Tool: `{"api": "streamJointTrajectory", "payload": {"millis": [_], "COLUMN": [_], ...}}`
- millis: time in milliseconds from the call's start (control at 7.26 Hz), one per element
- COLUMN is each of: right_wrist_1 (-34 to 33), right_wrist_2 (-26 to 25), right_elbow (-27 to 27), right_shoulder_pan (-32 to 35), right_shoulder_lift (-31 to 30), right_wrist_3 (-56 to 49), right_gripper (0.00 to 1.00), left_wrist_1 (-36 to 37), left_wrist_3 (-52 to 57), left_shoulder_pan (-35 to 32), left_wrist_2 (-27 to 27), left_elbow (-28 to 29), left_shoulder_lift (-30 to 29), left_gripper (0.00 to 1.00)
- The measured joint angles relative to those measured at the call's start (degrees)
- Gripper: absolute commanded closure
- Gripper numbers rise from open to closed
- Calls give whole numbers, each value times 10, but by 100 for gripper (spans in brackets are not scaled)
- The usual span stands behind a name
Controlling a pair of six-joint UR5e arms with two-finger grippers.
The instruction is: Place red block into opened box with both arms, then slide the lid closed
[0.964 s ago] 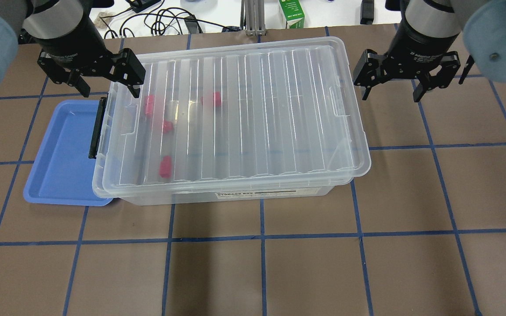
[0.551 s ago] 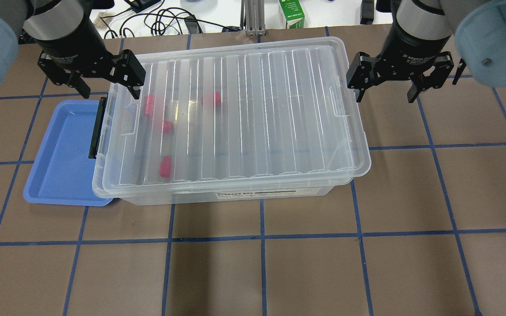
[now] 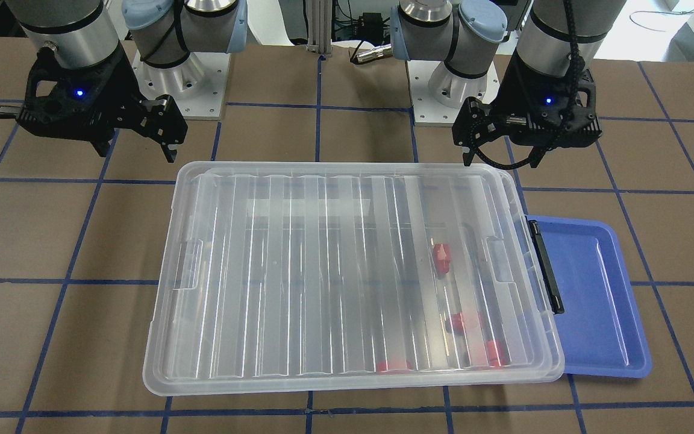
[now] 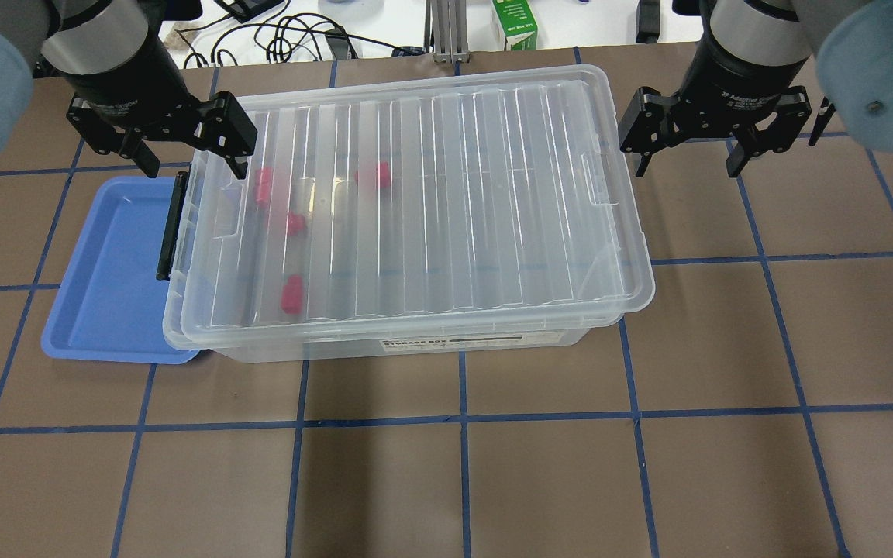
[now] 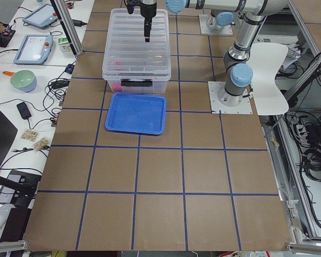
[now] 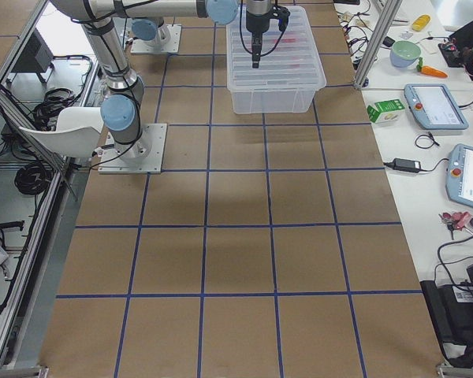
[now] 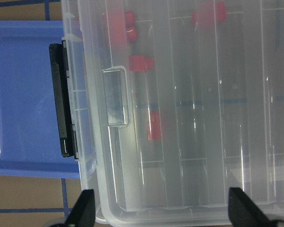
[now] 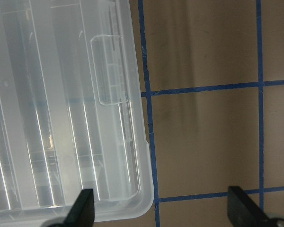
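Observation:
The clear box point(image 4: 415, 346) stands mid-table with the ribbed lid point(image 4: 446, 194) lying over it, slightly askew and overhanging at the right end. Several red blocks point(image 4: 291, 295) show through the lid near the box's left end, also visible as red blocks point(image 7: 154, 126) in the left wrist view. My left gripper point(image 4: 194, 163) hangs open above the box's far-left corner, holding nothing. My right gripper point(image 4: 687, 164) hangs open beside the lid's far-right corner, over bare table, apart from the lid. The lid's end tab point(image 8: 109, 68) lies left of the right gripper's fingers.
A blue tray point(image 4: 105, 271) sits against the box's left end, partly under it, beside the black bar point(image 4: 170, 226). A green carton point(image 4: 515, 25) and cables lie beyond the table's far edge. Brown table with a blue tape grid stretches out in front.
The right gripper swung a little toward the lid's corner, then back out almost to where it was. The left gripper, lid, box and blocks stayed put.

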Motion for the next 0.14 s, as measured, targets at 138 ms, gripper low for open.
{"api": "streamJointTrajectory", "payload": {"millis": [138], "right_wrist_1": [0], "right_wrist_2": [0], "right_elbow": [1], "right_shoulder_pan": [0], "right_shoulder_lift": [0], "right_wrist_3": [-1], "right_gripper": [0], "left_wrist_1": [0], "left_wrist_3": [0], "left_shoulder_pan": [0], "left_wrist_2": [0], "left_elbow": [0], "left_shoulder_lift": [0], "left_gripper": [0]}}
